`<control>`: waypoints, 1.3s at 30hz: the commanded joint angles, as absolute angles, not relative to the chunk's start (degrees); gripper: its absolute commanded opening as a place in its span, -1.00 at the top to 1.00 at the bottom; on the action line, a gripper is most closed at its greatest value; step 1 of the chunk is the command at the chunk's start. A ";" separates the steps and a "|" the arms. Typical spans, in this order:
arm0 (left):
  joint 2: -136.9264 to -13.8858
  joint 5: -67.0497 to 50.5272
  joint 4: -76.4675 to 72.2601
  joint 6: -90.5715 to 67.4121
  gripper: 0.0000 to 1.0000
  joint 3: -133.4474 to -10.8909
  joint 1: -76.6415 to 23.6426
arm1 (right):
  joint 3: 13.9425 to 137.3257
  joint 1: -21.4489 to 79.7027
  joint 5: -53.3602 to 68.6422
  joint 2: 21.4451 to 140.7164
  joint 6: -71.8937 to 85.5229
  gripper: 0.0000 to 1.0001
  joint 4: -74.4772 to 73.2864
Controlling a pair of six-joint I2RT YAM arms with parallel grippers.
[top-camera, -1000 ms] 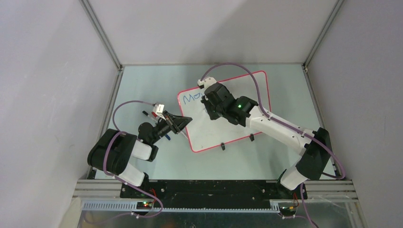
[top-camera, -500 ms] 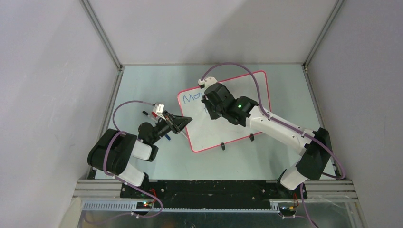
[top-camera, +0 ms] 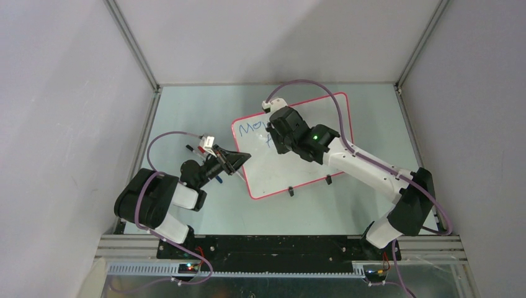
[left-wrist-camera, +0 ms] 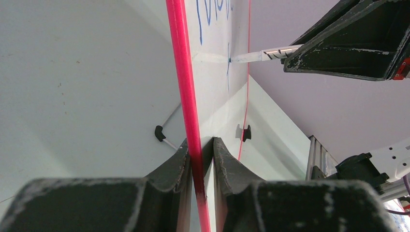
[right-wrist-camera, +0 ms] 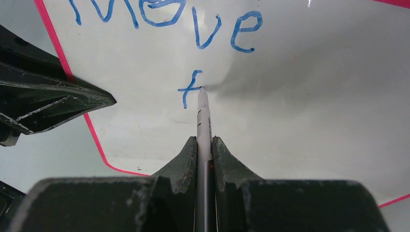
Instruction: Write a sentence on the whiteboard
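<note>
Grey walls close in a pale green desk (top-camera: pixel 186 105), with both arms bolted at its near edge. The whiteboard (top-camera: pixel 273 171) sits about mid-desk, a little to the right and slightly skewed, its thin red frame running all round. Two small black feet (top-camera: pixel 290 192) show on its near edge.

The left hand (left-wrist-camera: pixel 199 145) reaches in from the left. Its fingers are drawn in to a narrow gap and pinch the board's left edge, with the red frame running straight up between them in the wrist view.

The right arm stretches across the board from the near right corner. The right hand (right-wrist-camera: pixel 204 142) is closed tight on a white marker (right-wrist-camera: pixel 203 125), which sticks out straight ahead of the fingers. Its tip touches the board just at the right end of the crossbar of a blue "f".

The sentence (right-wrist-camera: pixel 199 44) is only partly there. "Move" is written in blue along the top left of the board, and the single "f" stands below it, beginning a second line.
</note>
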State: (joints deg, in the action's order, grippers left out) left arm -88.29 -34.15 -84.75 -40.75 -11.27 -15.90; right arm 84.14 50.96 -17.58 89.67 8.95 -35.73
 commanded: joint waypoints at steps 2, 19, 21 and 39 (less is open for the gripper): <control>-87.71 -33.68 -86.88 -38.06 0.73 -12.50 -16.27 | 84.82 50.10 -18.47 87.55 8.93 1.00 -34.64; -87.69 -33.63 -87.01 -38.14 0.74 -12.40 -16.33 | 79.53 47.93 -10.71 79.61 10.36 1.00 -30.45; -87.52 -33.43 -87.01 -38.10 0.74 -12.25 -16.31 | 78.89 47.89 -11.09 79.19 10.41 1.00 -30.22; -87.90 -33.26 -87.01 -38.14 0.71 -12.40 -16.30 | 76.25 48.57 -13.76 78.18 10.09 1.00 -28.33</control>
